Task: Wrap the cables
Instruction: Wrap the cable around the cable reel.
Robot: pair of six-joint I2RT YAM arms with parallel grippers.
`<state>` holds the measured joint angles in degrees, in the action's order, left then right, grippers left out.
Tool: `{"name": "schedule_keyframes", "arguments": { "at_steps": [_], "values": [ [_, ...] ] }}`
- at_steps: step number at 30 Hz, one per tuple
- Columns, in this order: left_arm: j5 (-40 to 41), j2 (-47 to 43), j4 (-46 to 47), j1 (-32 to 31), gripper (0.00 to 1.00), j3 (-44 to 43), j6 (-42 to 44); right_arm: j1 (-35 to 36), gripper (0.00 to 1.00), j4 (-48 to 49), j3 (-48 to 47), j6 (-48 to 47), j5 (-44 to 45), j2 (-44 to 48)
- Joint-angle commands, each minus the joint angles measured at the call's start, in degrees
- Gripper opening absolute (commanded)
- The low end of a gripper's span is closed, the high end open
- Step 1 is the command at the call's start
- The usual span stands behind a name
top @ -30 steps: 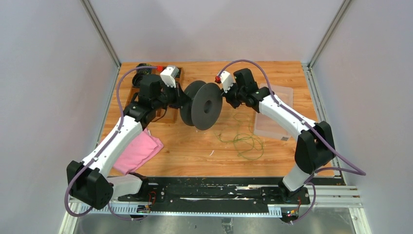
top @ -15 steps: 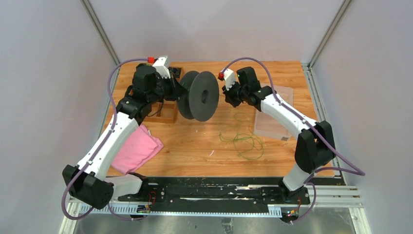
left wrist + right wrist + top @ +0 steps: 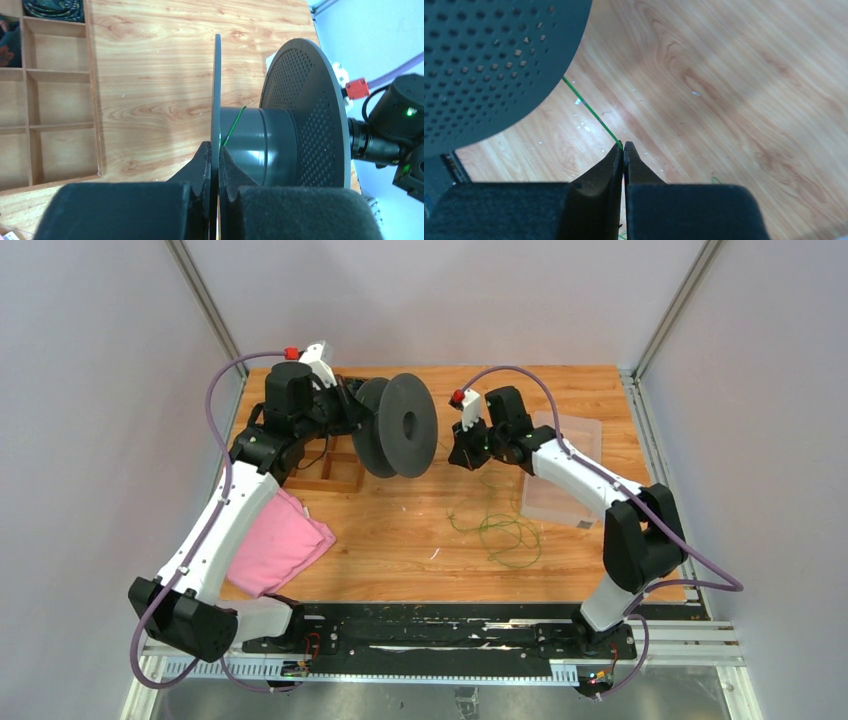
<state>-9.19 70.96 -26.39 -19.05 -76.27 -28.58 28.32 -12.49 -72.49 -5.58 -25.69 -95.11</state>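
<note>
A dark grey spool hangs above the table at the back, its perforated flange facing my right arm. My left gripper is shut on the spool's thin near flange, one finger on each side. The thin green cable crosses the spool's hub. From the spool the cable runs taut to my right gripper, which is shut on it at the fingertips. The rest of the cable lies in a loose tangle on the table below the right gripper.
A wooden compartment tray sits at the back left under my left arm. A pink cloth lies in front of the tray. A clear plastic sheet or lid lies at the right. Metal frame posts stand at both back corners.
My left arm has carried the spool back and to the left. My right gripper, still pinching the cable, has dropped slightly toward the near side.
</note>
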Motion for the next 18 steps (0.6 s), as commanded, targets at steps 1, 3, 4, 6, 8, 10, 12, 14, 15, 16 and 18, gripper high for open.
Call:
{"name": "schedule_keyframes", "arguments": {
  "at_steps": [1,3,4,6,8,10,12,14,15,16,18],
  "values": [
    [5.54,-0.53,6.71,2.66,0.00,-4.34,-4.23,-1.06,0.01,0.93,4.15,8.07,-5.61,-0.87],
    [6.28,-0.18,6.81,3.15,0.00,-4.09,-4.72,-0.25,0.01,2.12,4.85,9.85,-7.40,-0.91],
    [6.76,-0.13,6.79,3.41,0.00,-3.82,-4.99,0.37,0.01,2.66,5.14,10.41,-8.24,-0.87],
    [7.37,0.09,6.92,4.01,0.00,-3.40,-5.71,1.83,0.01,3.18,5.41,11.18,-9.03,-0.88],
    [7.48,0.43,7.26,4.78,0.00,-2.90,-6.66,3.50,0.01,3.69,5.57,11.74,-9.59,-0.94],
    [7.61,0.85,7.35,5.50,0.00,-2.63,-7.80,5.21,0.01,3.89,5.48,11.91,-9.79,-1.17],
    [7.70,1.22,7.32,5.81,0.00,-2.49,-8.58,6.79,0.01,4.19,5.43,12.07,-10.51,-1.53],
    [7.95,1.65,7.45,5.99,0.00,-2.25,-9.28,8.08,0.01,4.29,5.17,12.24,-11.70,-1.80],
    [8.31,1.78,7.41,6.02,0.00,-2.20,-9.61,8.64,0.01,4.47,5.15,12.31,-12.13,-1.83],
    [8.44,2.00,7.54,6.23,0.00,-2.16,-9.92,9.38,0.01,4.84,5.31,12.35,-12.96,-1.63],
    [8.88,2.28,7.63,6.53,0.00,-2.22,-10.15,10.60,0.02,5.37,5.56,12.35,-14.03,-1.31]
  ]
}}
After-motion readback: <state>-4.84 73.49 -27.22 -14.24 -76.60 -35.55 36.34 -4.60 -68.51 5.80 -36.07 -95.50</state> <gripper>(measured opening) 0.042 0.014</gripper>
